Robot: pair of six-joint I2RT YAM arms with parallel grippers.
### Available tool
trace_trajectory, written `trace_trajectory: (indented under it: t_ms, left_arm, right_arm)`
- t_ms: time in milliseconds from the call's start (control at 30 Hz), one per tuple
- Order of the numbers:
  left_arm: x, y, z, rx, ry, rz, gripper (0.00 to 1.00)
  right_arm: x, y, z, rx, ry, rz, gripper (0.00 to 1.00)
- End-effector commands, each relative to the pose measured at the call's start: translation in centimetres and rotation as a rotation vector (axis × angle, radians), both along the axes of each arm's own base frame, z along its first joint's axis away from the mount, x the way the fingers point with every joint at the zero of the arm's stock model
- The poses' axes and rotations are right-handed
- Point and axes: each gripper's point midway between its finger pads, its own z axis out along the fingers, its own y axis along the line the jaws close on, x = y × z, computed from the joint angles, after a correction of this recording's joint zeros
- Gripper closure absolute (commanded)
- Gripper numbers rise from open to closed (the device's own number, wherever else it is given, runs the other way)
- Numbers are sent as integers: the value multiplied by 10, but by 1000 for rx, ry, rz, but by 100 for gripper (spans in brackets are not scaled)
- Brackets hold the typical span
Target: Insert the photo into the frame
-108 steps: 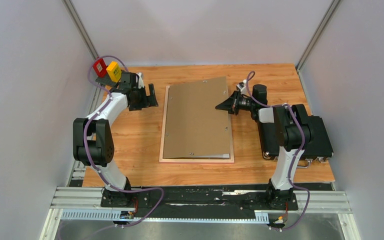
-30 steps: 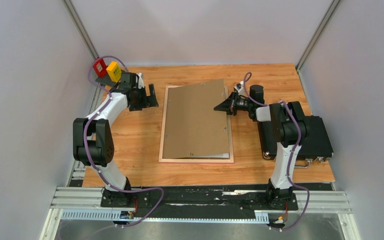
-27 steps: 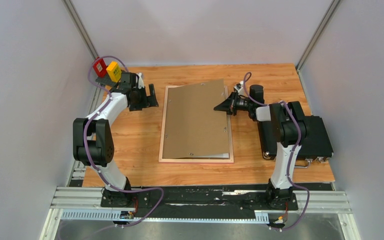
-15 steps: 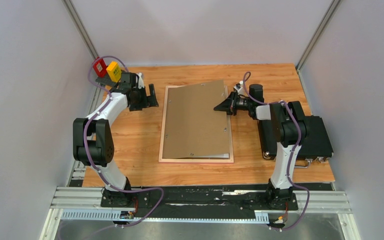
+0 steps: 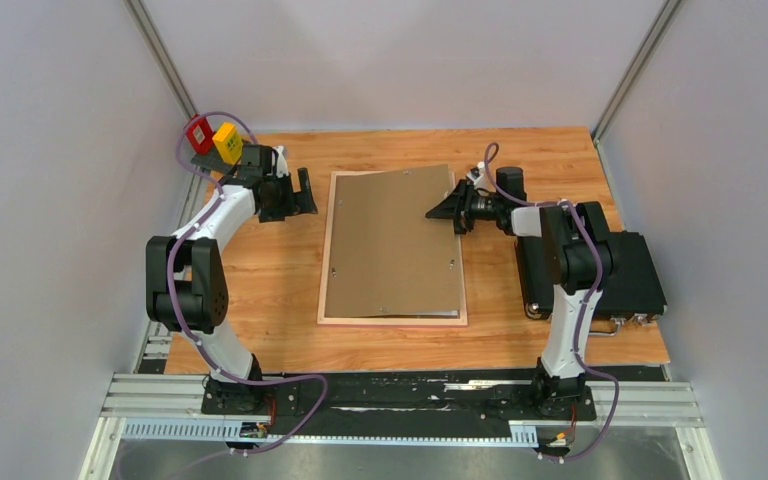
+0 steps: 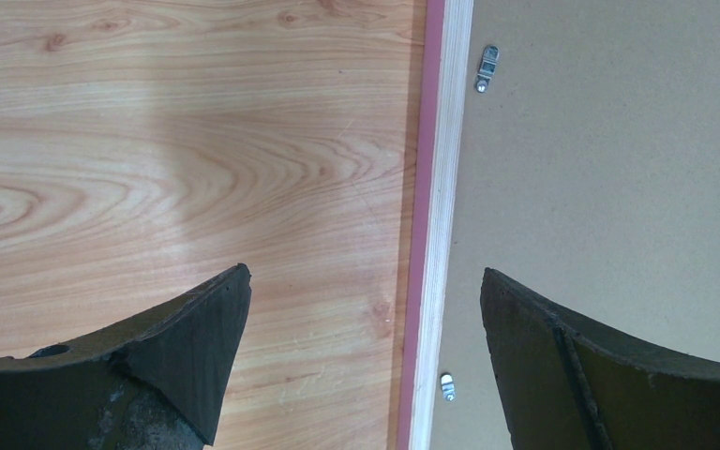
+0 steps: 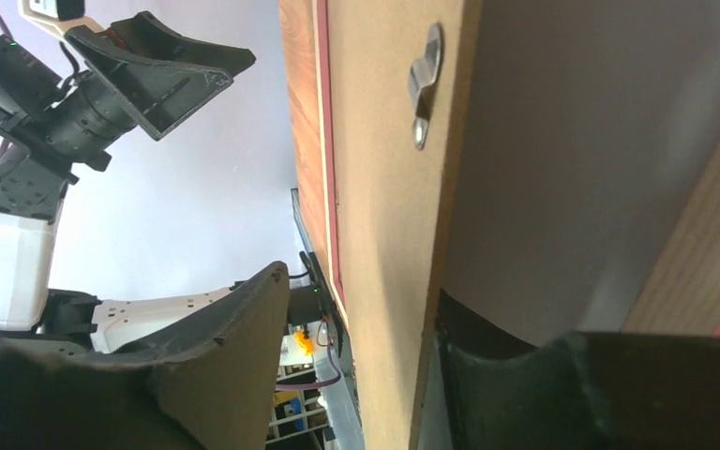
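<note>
**Top view.** One frame lies back-up at the middle of the table, with one brown backing board laid over it. The photo is almost wholly hidden under the board. A pale sliver at the board's near right corner is judged to be its border. One black case sits by the table's right edge. One red block and one yellow block stand at the table's far left corner. The right fingers are at the board's right edge, toward its far corner. The left fingers hover just beside the frame's left rim.

**Left wrist view.** The left fingers are spread wide, hold nothing and straddle the frame's pink-and-wood rim. Two metal clips are counted on the board here.

**Right wrist view.** The right fingers are parted around the board's edge with a gap on one side, so they are not pinching it. One clip is counted here.

**Judgement.** The step in hand is letting the board settle into the rim over the photo. To do it well, the right fingers should clear the edge and back off toward the table's right edge without dragging the board. The board looks slightly skewed at its far edge, so it needs squaring inside the rim before any clip is turned. The left fingers could steady the left side
</note>
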Motion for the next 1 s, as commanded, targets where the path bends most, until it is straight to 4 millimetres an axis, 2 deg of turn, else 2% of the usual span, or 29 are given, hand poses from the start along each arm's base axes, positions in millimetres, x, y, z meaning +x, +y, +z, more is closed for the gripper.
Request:
trace_trajectory:
  t_ms: [0,100,267,667,967]
  left_arm:
    - [4,2,9,-3,-32,-12,1]
    - [4,1,10,-7,-32,-15,1]
    - [3,0,10,-11,-33,-16,1]
    - [4,0,11,-10,-36,-17,1]
    - [3,1,13,-8,-39,-20,1]
  right_arm:
    - [9,3,18,-35,-91,7,52]
    - [11,3,18,-75,-90,-3,44]
    - [10,3,14,-127,-99,-12,37]
    - [13,1,21,-200,-142,-28,29]
    - [11,6,15,-271,-138,-11,24]
